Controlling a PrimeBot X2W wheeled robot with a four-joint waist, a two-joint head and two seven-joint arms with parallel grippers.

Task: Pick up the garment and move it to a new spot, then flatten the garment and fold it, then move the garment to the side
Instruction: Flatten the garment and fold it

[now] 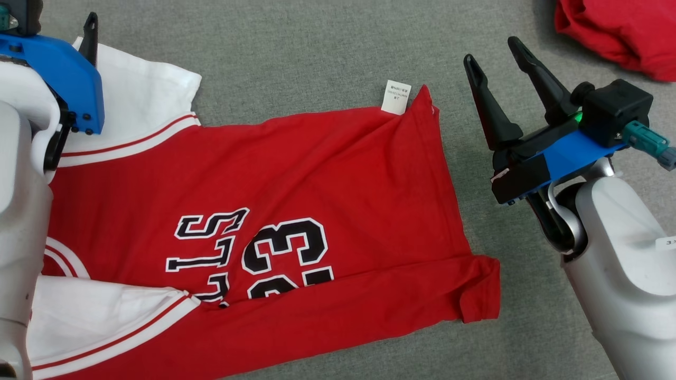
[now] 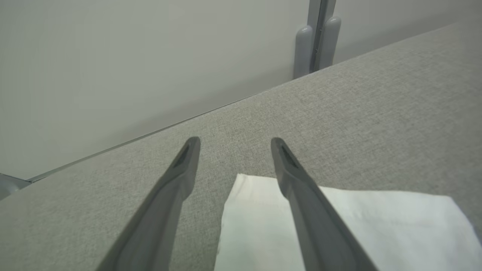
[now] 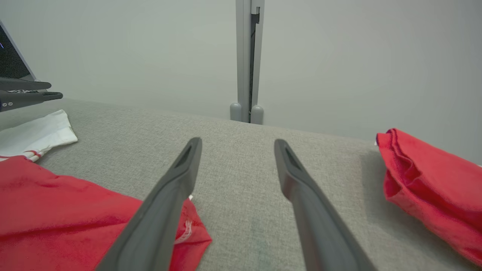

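Note:
The garment point(image 1: 296, 174) is a red jersey with white sleeves and black "23" lettering, lying mostly flat on the grey surface, its hem toward the right and a white label point(image 1: 396, 96) sticking out at the far hem corner. My right gripper point(image 1: 494, 53) hovers open just right of that hem, empty; in the right wrist view point(image 3: 237, 142) the red hem corner point(image 3: 188, 233) lies under its left finger. My left gripper point(image 2: 233, 141) stands open and empty above the far white sleeve point(image 2: 339, 226); one finger point(image 1: 91, 37) rises at the head view's upper left.
A second red cloth point(image 1: 623, 31) lies bunched at the far right corner, also to the right in the right wrist view point(image 3: 433, 188). A pale wall with a grey post point(image 3: 246, 56) bounds the surface's far edge. Bare grey surface point(image 1: 296, 53) stretches beyond the garment.

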